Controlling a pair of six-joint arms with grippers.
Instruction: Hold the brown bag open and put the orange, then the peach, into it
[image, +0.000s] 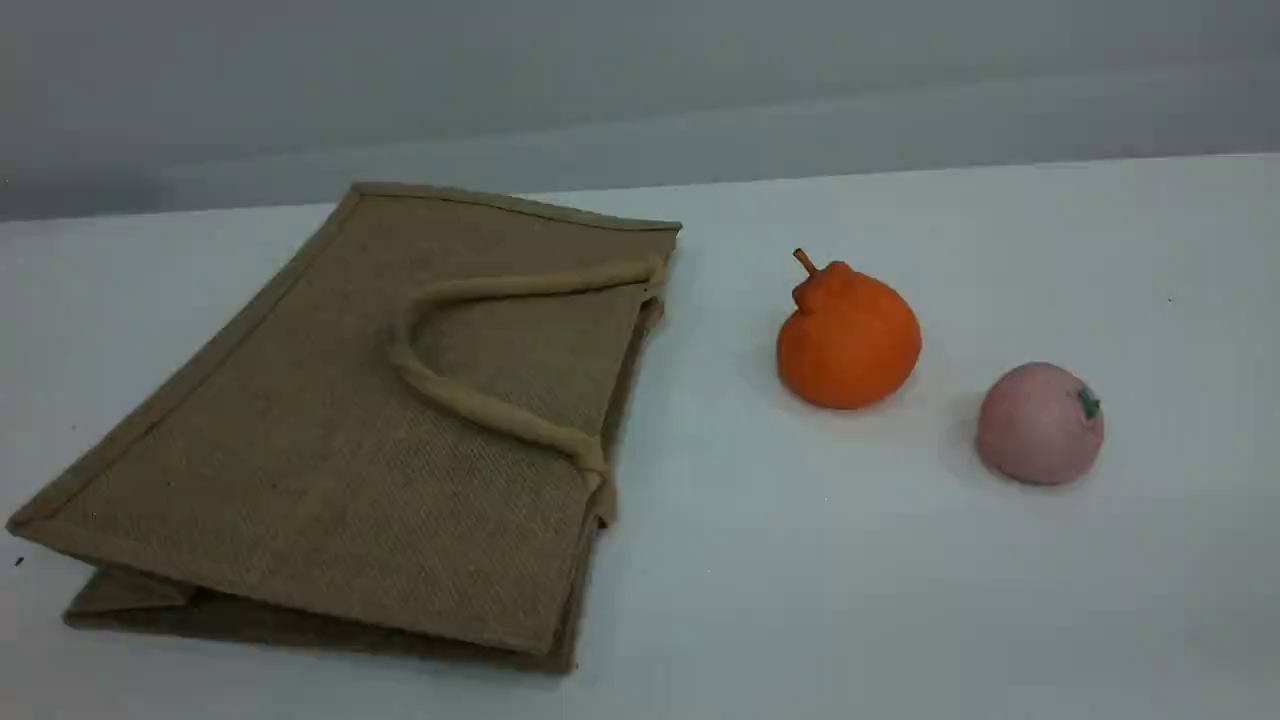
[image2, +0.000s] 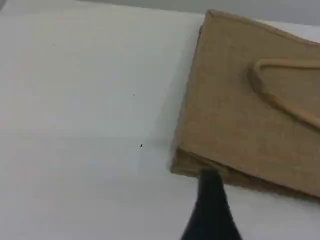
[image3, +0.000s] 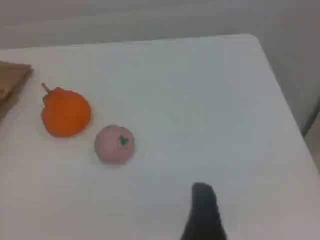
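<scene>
The brown bag (image: 340, 430) lies flat and closed on the left of the white table, its beige loop handle (image: 470, 400) resting on top and its mouth edge facing the fruit. The orange (image: 848, 337) stands a short way right of the bag, and the peach (image: 1040, 423) sits right of it, nearer the camera. Neither arm shows in the scene view. In the left wrist view a dark fingertip (image2: 210, 200) hovers over a corner of the bag (image2: 240, 100). The right wrist view shows a dark fingertip (image3: 204, 210) well right of the peach (image3: 115, 144) and the orange (image3: 66, 112). Nothing is held.
The table's right edge (image3: 282, 90) and far corner show in the right wrist view, with a drop beyond. A grey wall (image: 640, 80) stands behind the table. Bare white tabletop (image: 800, 580) lies in front of the fruit.
</scene>
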